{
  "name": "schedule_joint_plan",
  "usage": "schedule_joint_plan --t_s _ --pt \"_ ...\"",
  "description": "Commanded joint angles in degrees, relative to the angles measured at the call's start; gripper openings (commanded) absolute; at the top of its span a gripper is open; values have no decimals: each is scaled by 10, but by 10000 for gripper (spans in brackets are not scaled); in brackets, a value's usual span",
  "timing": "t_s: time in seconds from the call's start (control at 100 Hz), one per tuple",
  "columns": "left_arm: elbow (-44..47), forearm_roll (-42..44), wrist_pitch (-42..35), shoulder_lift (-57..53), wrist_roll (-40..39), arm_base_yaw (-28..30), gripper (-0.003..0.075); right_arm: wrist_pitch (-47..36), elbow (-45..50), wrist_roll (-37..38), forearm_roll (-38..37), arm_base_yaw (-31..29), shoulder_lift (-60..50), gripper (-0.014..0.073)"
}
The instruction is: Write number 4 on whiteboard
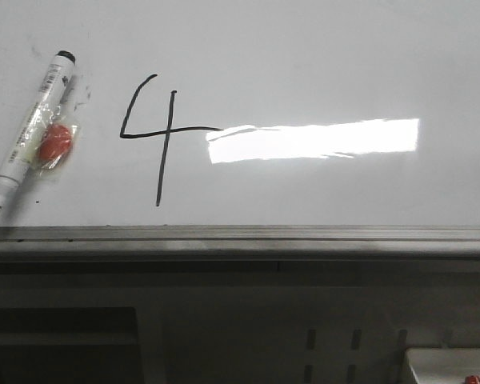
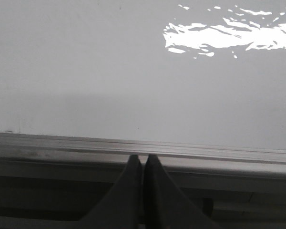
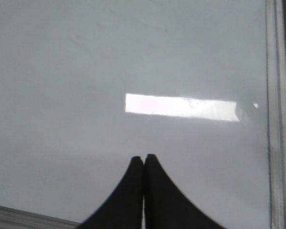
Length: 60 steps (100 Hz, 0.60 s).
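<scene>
The whiteboard (image 1: 320, 64) fills the front view, glossy white with a grey rail along its near edge. A thin black open-topped number 4 (image 1: 162, 132) is drawn on it, left of the middle. A white marker (image 1: 28, 132) with a red lump taped to it lies slanted at the far left, its black tip toward the rail, apart from both grippers. Neither gripper shows in the front view. My left gripper (image 2: 143, 157) is shut and empty over the rail. My right gripper (image 3: 144, 157) is shut and empty over bare board (image 3: 86, 71).
A bright rectangular light patch (image 1: 312, 140) reflects right of the 4. The grey rail (image 1: 240, 238) runs across the board's near edge, and the board's side rail (image 3: 278, 114) shows in the right wrist view. A white block with red bits (image 1: 452, 366) sits below at the right.
</scene>
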Motion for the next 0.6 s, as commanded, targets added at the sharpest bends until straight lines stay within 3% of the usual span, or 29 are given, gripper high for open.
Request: schedule_joint_plan --t_s 0.0,0.09,0.39,0.59 --pt "19 0 -26 -14 -4 1 -20 -18 13 4 2 -20 -22 -64" --pt "19 0 -26 -14 -4 1 -20 73 12 4 2 -37 -47 -64" --pt "19 0 -26 -14 -4 1 -20 194 12 29 6 -44 -47 -64" --pt "19 0 -26 -14 -4 1 -20 201 12 32 6 -44 -47 -64"
